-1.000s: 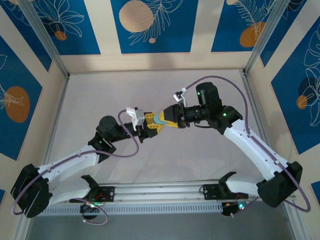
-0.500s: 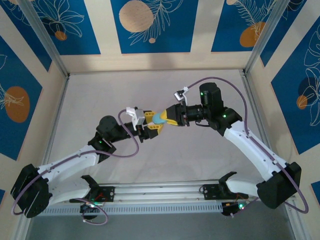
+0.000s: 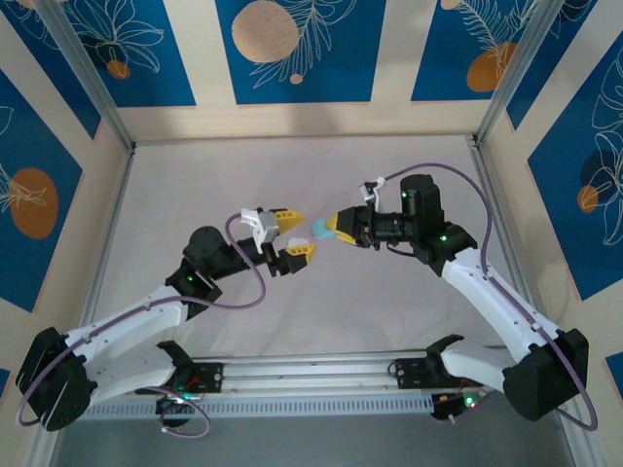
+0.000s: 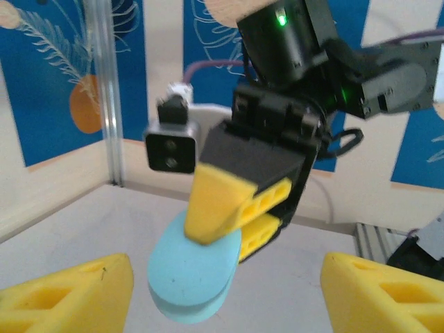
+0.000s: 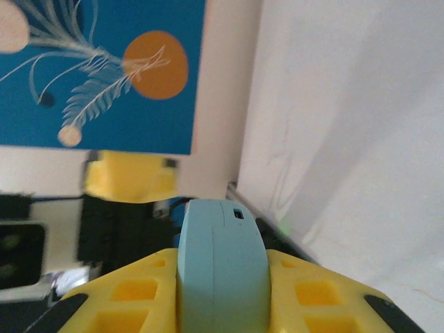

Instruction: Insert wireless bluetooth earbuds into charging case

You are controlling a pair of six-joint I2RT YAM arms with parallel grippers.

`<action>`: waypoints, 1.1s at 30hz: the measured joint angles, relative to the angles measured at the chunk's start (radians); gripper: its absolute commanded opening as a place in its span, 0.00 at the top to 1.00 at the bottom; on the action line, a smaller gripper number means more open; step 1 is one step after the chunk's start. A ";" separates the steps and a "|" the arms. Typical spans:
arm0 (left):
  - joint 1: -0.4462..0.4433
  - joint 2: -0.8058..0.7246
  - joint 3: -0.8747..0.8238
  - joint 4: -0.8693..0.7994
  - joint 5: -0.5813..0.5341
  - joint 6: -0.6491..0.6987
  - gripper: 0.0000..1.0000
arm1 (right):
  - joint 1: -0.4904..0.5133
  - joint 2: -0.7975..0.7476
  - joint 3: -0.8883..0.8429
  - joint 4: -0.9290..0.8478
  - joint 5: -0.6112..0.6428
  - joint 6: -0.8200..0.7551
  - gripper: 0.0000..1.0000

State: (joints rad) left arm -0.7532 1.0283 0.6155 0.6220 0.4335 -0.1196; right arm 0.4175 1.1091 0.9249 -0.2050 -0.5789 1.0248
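The charging case is a light blue, rounded shell with its lid closed, held in the air above the middle of the table. My right gripper is shut on the case, one yellow finger on each flat side. In the left wrist view the case hangs from the right gripper's fingers. My left gripper stands open just left of the case and apart from it, its fingers wide on either side. The earbuds are hidden.
The white table cloth lies below both arms. Walls with blue leaf panels close in the back and sides. Metal posts stand at the corners, and a rail runs along the near edge.
The left gripper has opened and let go of the case. The right gripper has shut on the case and carried it slightly right.
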 measured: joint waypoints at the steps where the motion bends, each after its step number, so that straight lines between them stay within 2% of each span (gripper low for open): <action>1: 0.000 -0.011 -0.001 -0.010 -0.019 0.000 0.25 | -0.012 0.002 -0.023 -0.003 0.021 0.000 0.88; 4: 0.000 -0.051 -0.003 -0.051 -0.085 0.005 0.23 | -0.040 0.045 -0.082 -0.016 0.080 -0.007 0.88; 10: 0.000 -0.111 -0.003 -0.140 -0.197 0.018 0.18 | -0.038 0.261 -0.117 -0.017 0.138 -0.041 0.86; 22: 0.000 -0.141 0.003 -0.384 -0.406 -0.014 0.11 | 0.025 0.656 -0.024 0.080 0.137 -0.083 0.81; 26: -0.001 -0.192 0.003 -0.492 -0.501 -0.051 0.09 | 0.046 0.690 -0.012 0.100 0.129 -0.097 0.70; 29: -0.001 -0.232 0.011 -0.584 -0.572 -0.080 0.07 | 0.047 0.687 -0.013 0.092 0.142 -0.118 0.53; 33: -0.001 -0.271 0.019 -0.690 -0.660 -0.111 0.04 | 0.039 0.640 -0.028 0.005 0.223 -0.171 0.42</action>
State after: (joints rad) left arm -0.7540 0.7570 0.6346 -0.0677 -0.2264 -0.2310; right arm 0.4561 1.7496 0.8970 -0.1997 -0.3561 0.8539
